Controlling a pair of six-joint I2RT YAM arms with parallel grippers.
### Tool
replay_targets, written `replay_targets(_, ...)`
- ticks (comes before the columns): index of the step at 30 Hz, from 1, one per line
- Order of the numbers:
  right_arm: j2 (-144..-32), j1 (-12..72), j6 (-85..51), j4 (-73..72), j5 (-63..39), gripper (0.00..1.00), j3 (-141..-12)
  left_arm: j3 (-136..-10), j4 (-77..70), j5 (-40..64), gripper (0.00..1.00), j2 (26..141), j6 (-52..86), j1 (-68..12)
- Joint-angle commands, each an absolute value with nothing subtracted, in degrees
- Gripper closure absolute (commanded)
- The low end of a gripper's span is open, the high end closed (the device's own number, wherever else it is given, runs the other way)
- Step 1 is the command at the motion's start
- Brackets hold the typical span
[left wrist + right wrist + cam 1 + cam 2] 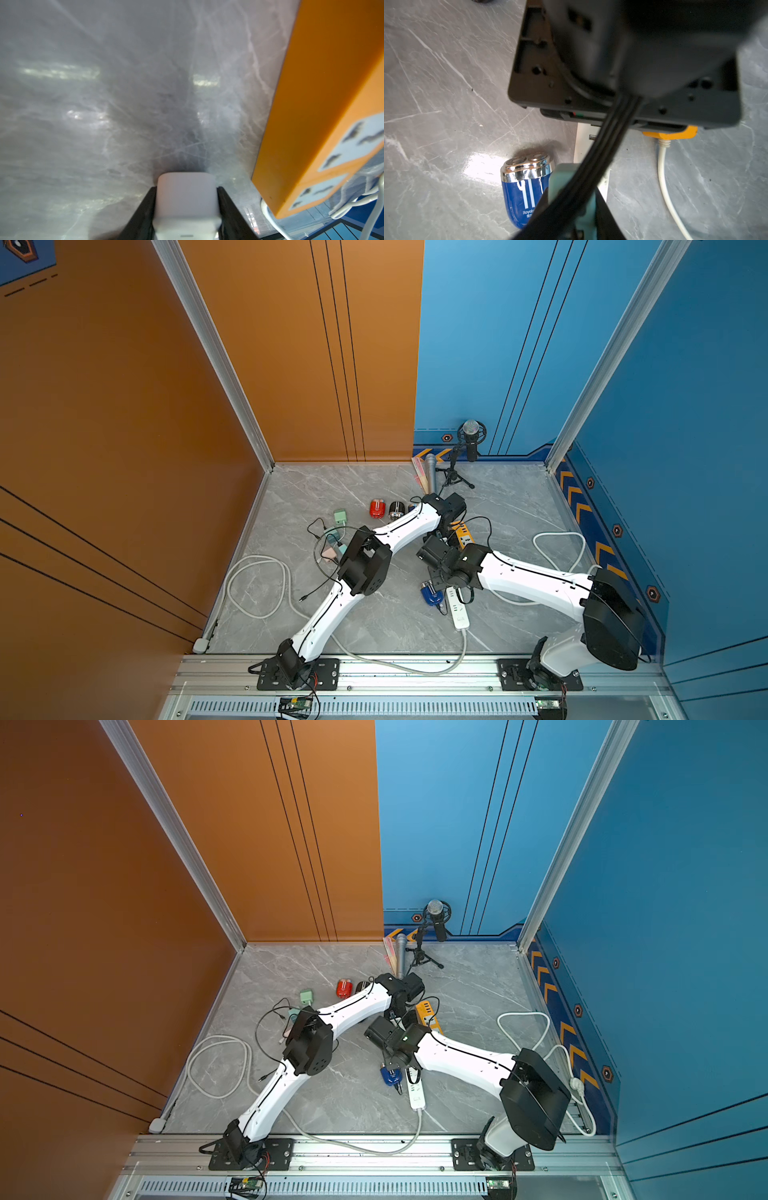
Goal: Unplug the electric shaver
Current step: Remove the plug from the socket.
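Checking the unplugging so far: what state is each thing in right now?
left gripper: shut on white adapter
white adapter: clear of the orange power strip
right gripper: shut on teal plug
teal plug: over white power strip; seating hidden
blue shaver: lying on the table
microphone: upright on stand

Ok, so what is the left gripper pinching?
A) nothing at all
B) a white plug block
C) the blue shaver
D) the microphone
B: in the left wrist view the left gripper has its black fingers on both sides of a white plug block, right beside the orange power strip.
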State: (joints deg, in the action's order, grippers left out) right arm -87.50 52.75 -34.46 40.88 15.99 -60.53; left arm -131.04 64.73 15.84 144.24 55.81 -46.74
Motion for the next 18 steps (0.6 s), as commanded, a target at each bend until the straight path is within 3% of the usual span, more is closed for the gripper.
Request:
replay_targets(1, -86.2, 51.7, -33.4, 38.4, 15.2, 0.9, -59.4, -131.3, 65.7, 13.3, 0.66, 147.1, 55.6, -47.5)
replay_targets(12, -82.4, 52.0, -29.7, 37.0, 18.0, 0.9, -56.3, -135.4, 65.7, 8.9, 0.34, 145.0, 52.9, -47.3)
replay_targets(18, -81.9, 52.7, -28.3, 36.3, 18.5, 0.9, -56.4, -136.9, 65.5, 7.8, 0.28, 144.2, 51.5, -47.0)
